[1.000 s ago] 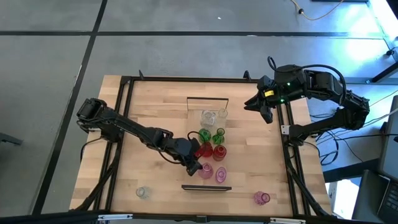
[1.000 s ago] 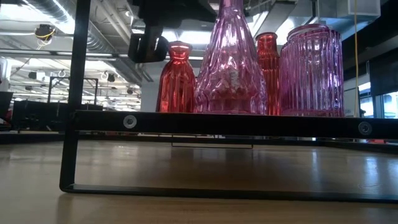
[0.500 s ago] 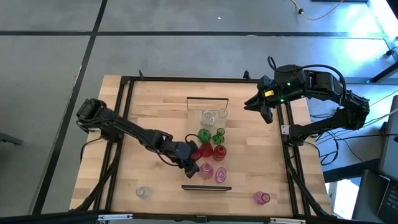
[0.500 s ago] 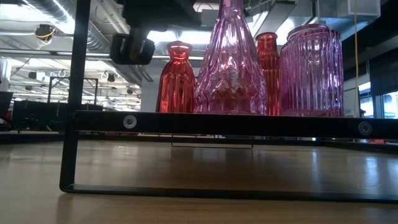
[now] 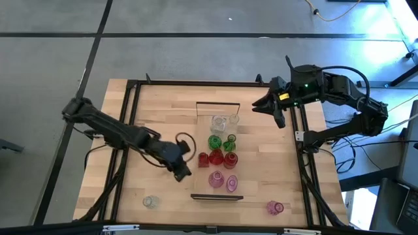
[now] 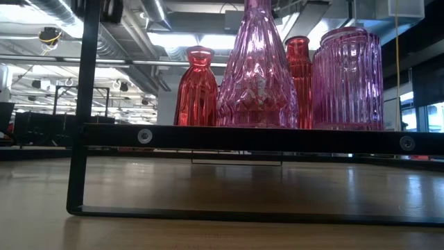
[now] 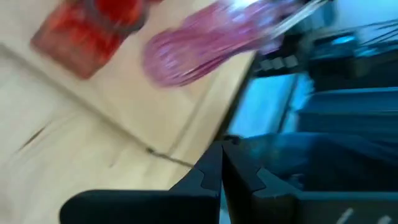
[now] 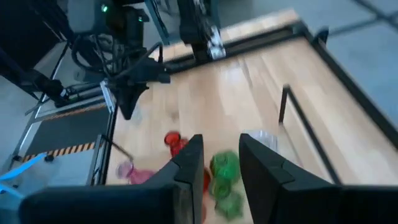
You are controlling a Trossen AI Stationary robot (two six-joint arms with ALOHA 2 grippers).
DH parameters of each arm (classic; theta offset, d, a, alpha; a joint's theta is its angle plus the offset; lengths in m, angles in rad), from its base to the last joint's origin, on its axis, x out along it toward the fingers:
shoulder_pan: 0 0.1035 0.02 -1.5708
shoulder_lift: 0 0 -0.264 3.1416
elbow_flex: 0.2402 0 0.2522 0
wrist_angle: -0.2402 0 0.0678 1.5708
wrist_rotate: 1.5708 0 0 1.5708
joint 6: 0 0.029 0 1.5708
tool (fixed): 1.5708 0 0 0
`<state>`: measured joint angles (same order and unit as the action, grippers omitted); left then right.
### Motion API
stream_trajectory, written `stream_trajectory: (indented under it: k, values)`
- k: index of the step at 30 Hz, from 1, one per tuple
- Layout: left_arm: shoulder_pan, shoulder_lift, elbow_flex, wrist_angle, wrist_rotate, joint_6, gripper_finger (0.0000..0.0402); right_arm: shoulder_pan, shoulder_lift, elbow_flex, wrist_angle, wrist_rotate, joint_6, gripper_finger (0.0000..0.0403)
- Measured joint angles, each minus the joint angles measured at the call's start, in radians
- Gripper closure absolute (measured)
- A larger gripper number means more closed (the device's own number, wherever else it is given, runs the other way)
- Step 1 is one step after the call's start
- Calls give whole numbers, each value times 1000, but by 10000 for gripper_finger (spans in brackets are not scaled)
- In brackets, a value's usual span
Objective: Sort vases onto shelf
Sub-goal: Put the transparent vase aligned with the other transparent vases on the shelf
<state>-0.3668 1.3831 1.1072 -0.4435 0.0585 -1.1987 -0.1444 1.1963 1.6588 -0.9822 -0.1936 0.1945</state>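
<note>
The shelf [image 5: 204, 173] is a narrow light board with dark frames at its far and near ends. Standing on it are clear vases [image 5: 219, 122], green vases [image 5: 214, 141], red vases [image 5: 216, 156] and pink vases [image 5: 215, 179]. A clear vase [image 5: 149, 202] and a pink vase [image 5: 275, 207] stand on the tabletop near its near edge. My left gripper [image 5: 181, 168] is shut and empty, just left of the shelf beside the red and pink vases [image 7: 199, 43]. My right gripper [image 5: 274, 111] hovers open over the table's far right part [image 8: 219, 165].
The low view looks past the shelf's near frame [image 6: 243, 139] at a red vase [image 6: 198, 87], a tall pink bottle [image 6: 257, 69] and a ribbed pink jar [image 6: 347, 80]. Black rails [image 5: 130, 130] run along the table's left and right sides. Bare wood lies left of the shelf.
My left gripper has drawn back from the pink vase at the shelf's near end, moving toward the table's left edge and rising; in the low view it slid left and up, almost out of the picture. The vases have stayed in place.
</note>
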Motion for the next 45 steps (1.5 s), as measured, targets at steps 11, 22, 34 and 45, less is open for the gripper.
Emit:
stream_trajectory:
  k: [11,22,34,45]
  values:
    - [6,-215,0,310,-344,149,401,0,66,0,285,-1,-46,317]
    - [38,-240,0,1015,-519,931,402,0,86,0,319,-2,-38,317]
    - [49,-328,0,1309,-525,1344,402,0,85,0,449,80,-23,317]
    - [49,-393,0,1250,-615,1366,401,0,89,0,523,187,-42,317]
